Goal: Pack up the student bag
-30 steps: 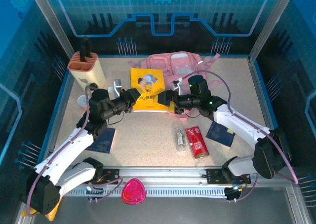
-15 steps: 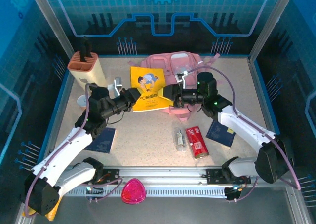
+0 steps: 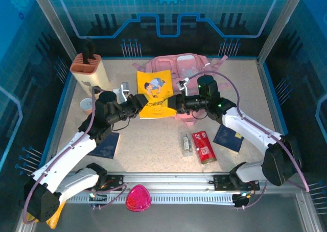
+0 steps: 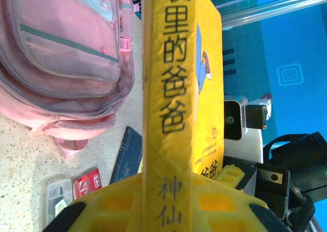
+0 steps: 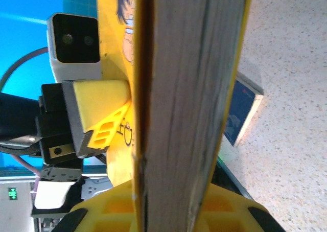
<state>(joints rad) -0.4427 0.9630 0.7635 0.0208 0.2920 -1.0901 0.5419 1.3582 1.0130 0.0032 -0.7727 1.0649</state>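
Both arms are on the yellow book, one from each side, holding it tilted over the middle of the counter. Left jaws are clamped on the spine edge: in the left wrist view the spine with its black characters runs straight up from between my yellow pads. Right jaws are clamped on the opposite edge: in the right wrist view the page block sits between that arm's pads. The book's lower edge is clear of the counter. The student bag lies at the far edge of the counter, about mid-width, just beyond the book and behind both sets of jaws. From above, the book's far right corner overlaps it. In the left wrist view the bag is left of the spine, resting on the counter with its front pocket showing, apart from the left jaws. A red box, a clear case and a dark blue booklet sit toward the near right. A second booklet lies under the left arm. An orange-topped holder stands at the far left corner.
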